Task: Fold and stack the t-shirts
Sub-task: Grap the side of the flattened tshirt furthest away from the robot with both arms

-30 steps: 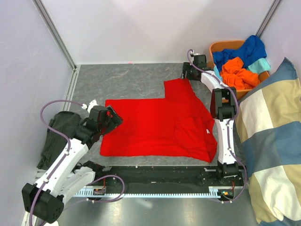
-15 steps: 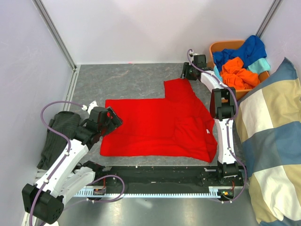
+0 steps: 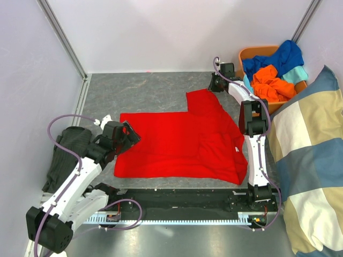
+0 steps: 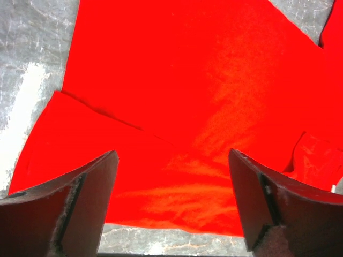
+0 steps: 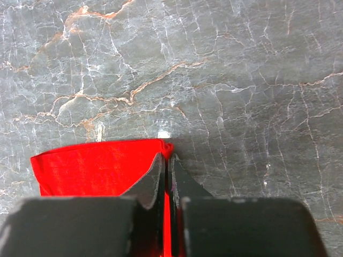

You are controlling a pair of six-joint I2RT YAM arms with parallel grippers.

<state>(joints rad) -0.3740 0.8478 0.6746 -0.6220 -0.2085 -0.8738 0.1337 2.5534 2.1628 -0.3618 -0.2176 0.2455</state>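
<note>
Task stage: early. No finished fold and no stack of bright shirts is seen anywhere.

- The red t-shirt (image 3: 177,144) is spread mostly flat across the middle of the table (image 3: 139,91). It reaches toward the near edge, and one flap runs out toward the far right corner. Some bunching is noted on its right side, near the right arm. One straight crease is seen in the left wrist view, close to the near-left corner of the cloth; whether it is a deliberate fold cannot be told.
- The right gripper (image 5: 165,160) is closed at the far-right tip of the shirt. A thin line of red fabric is seen pinched between the fingers, with bare table just beyond.
- The left gripper (image 4: 171,155) is held wide open above the near-left part of the shirt. Nothing is gripped, and contact with the cloth cannot be confirmed.
- The basket (image 3: 247,52) stands at the far right corner. The blue shirt (image 3: 278,56), orange shirt (image 3: 270,83) and teal shirt (image 3: 296,74) are heaped in it, crumpled and unfolded.
- A dark cloth (image 3: 67,155) lies at the left edge beside the left arm; its nature is not determined.
- The checked cushion (image 3: 305,160) lies along the right edge.

Judged as left to do: the red shirt is yet to be folded, then the three basket shirts are to be laid out, folded and stacked.
</note>
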